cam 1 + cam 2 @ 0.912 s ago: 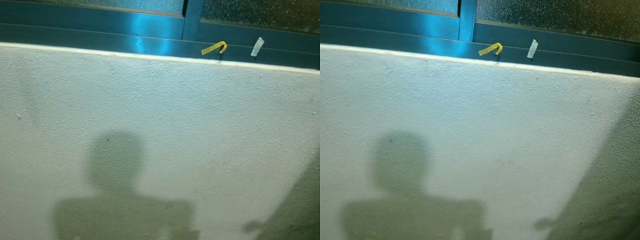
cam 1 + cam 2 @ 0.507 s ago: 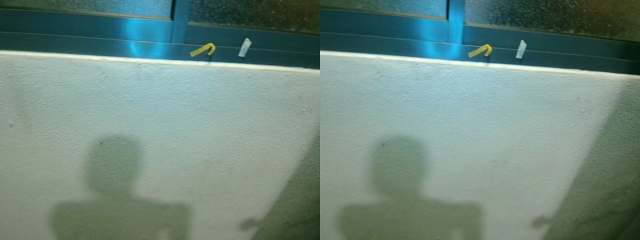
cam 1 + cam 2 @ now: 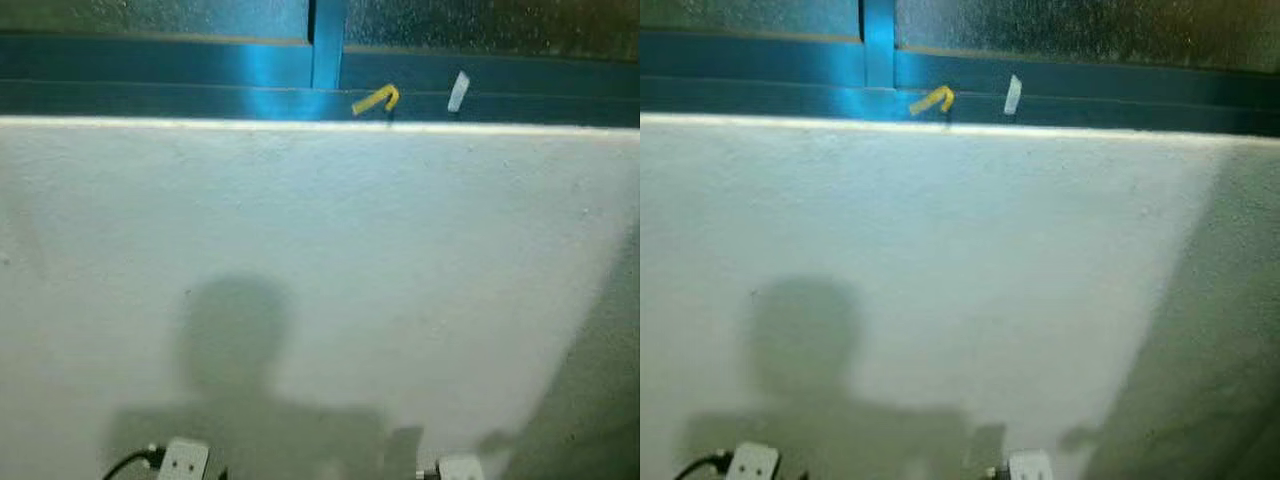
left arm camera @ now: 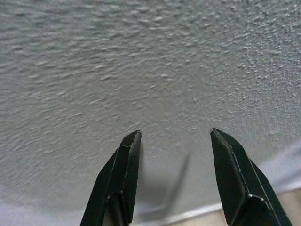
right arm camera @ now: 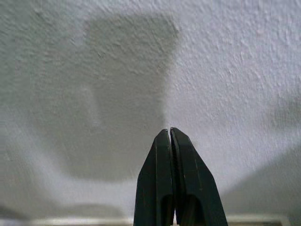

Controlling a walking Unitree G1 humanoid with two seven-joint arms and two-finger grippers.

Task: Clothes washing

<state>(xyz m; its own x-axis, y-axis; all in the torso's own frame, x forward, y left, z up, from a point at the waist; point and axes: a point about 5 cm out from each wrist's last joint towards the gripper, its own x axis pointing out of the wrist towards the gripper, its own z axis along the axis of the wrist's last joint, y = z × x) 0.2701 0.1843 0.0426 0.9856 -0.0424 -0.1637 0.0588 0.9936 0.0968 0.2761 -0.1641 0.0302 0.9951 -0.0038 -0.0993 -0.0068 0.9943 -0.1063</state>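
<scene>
No clothes or washing machine are in sight. A rough white plastered wall [image 3: 400, 250] takes up most of the eye views, with my own shadow [image 3: 235, 340] cast on it. My left gripper [image 4: 174, 141] is open, its two black fingers apart, pointing at the wall with nothing between them. My right gripper [image 5: 170, 134] is shut, fingertips pressed together and holding nothing, also pointing at the wall. White parts of my two arms [image 3: 183, 458] peek in at the lower edge of the left eye view.
Above the wall runs a dark teal window frame [image 3: 250, 75] with frosted glass [image 3: 480, 15]. A curled yellow tape strip [image 3: 377, 100] and a white tape strip [image 3: 458, 90] stick to the frame. The wall is very close ahead.
The camera has turned and tilted, so the frame and tapes slid left and the wall's top edge levelled. White parts of my arms have come into the bottom of the picture.
</scene>
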